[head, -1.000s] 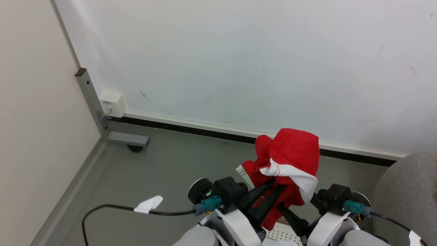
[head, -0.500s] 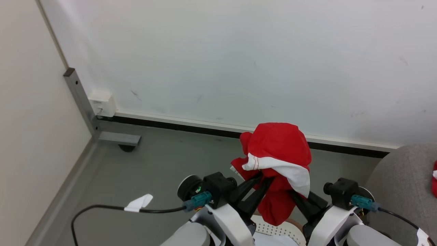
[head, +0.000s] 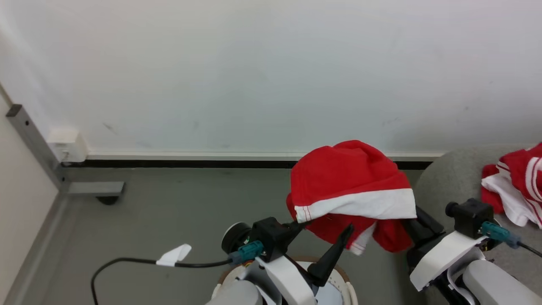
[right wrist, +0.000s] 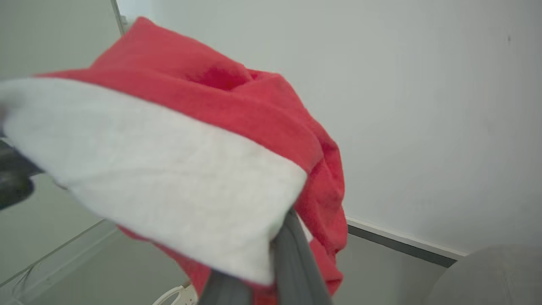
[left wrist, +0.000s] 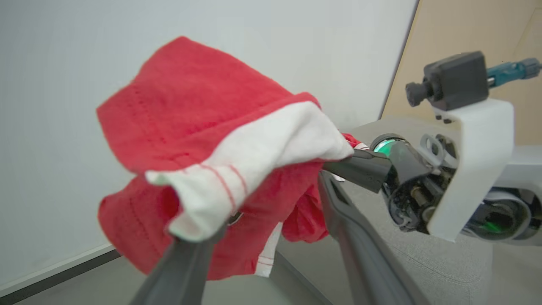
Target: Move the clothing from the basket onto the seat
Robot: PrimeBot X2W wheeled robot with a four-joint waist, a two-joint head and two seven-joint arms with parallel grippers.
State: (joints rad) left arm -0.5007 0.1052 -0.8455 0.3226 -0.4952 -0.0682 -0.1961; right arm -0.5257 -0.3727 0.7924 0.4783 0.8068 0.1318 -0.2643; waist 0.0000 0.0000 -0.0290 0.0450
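Note:
A piece of the clothing (head: 351,186), red with a white band, hangs in the air above the floor. My right gripper (head: 417,222) is shut on its right end, and the fingertips are buried in the cloth (right wrist: 190,148). My left gripper (head: 322,226) stands open just below the garment's left part. In the left wrist view the cloth (left wrist: 203,127) still drapes over one left finger (left wrist: 182,267). Below my arms sits the basket (head: 345,281), cream with a brown rim. At the right is the grey seat (head: 444,186), with another red and white garment (head: 516,182) lying on it.
A white wall with a dark baseboard (head: 190,163) runs behind. A grey metal post and foot (head: 84,186) stand at the left with a white box (head: 67,144). A black cable with a white tag (head: 173,256) trails from my left wrist over the grey floor.
The camera has swung to the right, bringing the seat into view. My right gripper shut on the garment, then my left gripper opened. The cloth now stretches out toward the seat.

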